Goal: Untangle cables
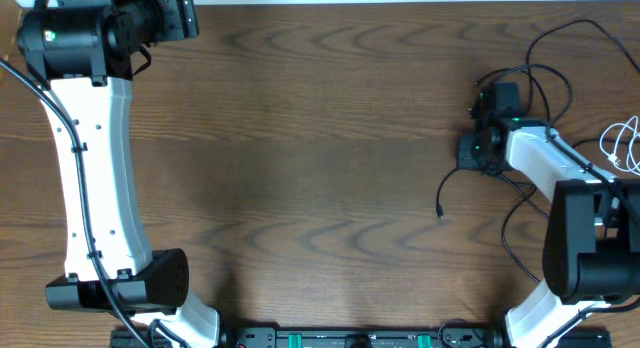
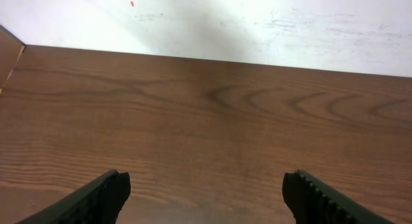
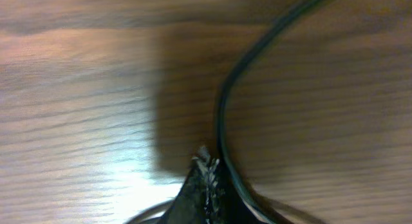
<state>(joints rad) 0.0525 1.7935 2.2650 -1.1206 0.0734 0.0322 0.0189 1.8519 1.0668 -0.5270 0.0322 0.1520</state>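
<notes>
Where the overhead view looks straight down, a brown wooden table (image 1: 330, 138) with a strong wavy grain fills nearly the whole picture. The left wrist view shows a white, scuffed wall (image 2: 257, 24) rising behind the table's far edge, with one small red speck (image 2: 132, 3) on it.

There are two arms, one on each side. The left gripper (image 2: 206, 183) hangs over bare wood at the far left corner, its two fingers spread wide apart with nothing between them. The right gripper (image 3: 206, 167) is down at the table on the right side, its fingertips pressed together.

The black cables (image 1: 441, 201) lie in thin loops around and beyond the right gripper. How many there are cannot be counted, as the loops overlap. One loose plug end (image 1: 440, 215) lies alone on the wood, nearer the middle. In the right wrist view one black strand (image 3: 221, 114) curves in and touches the right edge of the closed fingertips; whether it is pinched cannot be told. One white cable (image 1: 622, 143) lies coiled at the right edge.
</notes>
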